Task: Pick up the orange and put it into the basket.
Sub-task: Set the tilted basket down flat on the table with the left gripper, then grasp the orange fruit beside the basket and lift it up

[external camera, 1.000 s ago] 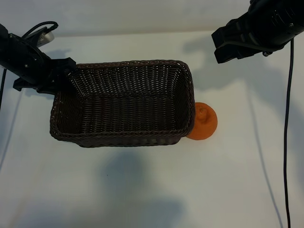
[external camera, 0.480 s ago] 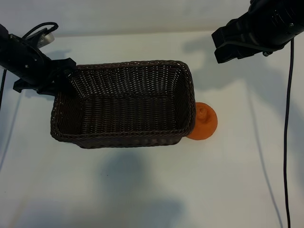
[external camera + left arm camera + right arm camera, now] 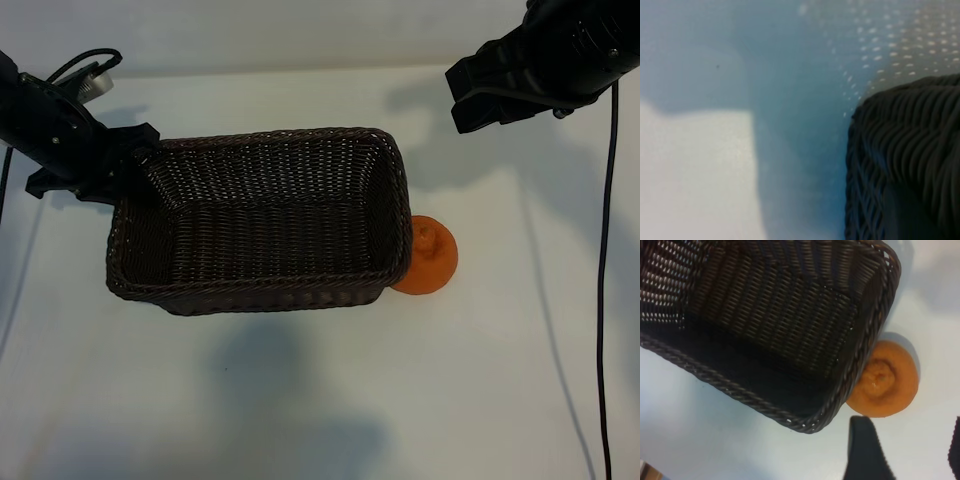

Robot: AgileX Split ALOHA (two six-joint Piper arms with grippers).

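The orange (image 3: 430, 256) lies on the white bench (image 3: 320, 400), right of centre, touching the right wall of the basket (image 3: 260, 296). The left claw (image 3: 125, 165) grips the basket's upper left corner. The right claw (image 3: 480, 95) hangs at upper right, half open, holding nothing.

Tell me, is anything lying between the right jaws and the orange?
No. In the exterior view only bare white table separates the right gripper from the orange, which sits against the basket.
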